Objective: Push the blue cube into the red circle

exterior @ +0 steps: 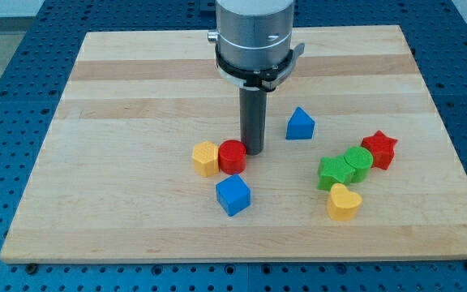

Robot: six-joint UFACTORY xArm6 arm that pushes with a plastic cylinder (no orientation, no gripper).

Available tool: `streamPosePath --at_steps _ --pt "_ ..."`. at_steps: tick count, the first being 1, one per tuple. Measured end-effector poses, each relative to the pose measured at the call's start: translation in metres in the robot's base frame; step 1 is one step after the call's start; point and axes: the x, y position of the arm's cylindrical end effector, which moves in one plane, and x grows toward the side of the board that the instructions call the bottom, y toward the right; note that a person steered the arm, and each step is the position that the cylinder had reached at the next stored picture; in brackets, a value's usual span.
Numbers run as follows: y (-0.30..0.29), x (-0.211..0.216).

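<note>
The blue cube (pixel 233 195) lies on the wooden board (pixel 136 97) below the middle. The red circle (pixel 232 156) is a short red cylinder just above the cube, with a small gap between them. My tip (pixel 254 151) stands right beside the red circle, on its right edge, above and slightly right of the blue cube. The rod hangs from the grey arm end at the view's top.
A yellow hexagon (pixel 206 158) touches the red circle's left side. A blue house-shaped block (pixel 300 124) lies right of the rod. At the right sit a green star (pixel 332 173), a green cylinder (pixel 356 164), a red star (pixel 379 150) and a yellow heart (pixel 344 201).
</note>
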Motion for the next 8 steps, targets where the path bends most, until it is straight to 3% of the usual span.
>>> streamPosePath --at_steps 3,5,6,7,8 --pt "0.005 0.012" --pt "0.036 0.091" --pt "0.036 0.091" --pt "0.007 0.131" --pt "0.001 0.140"
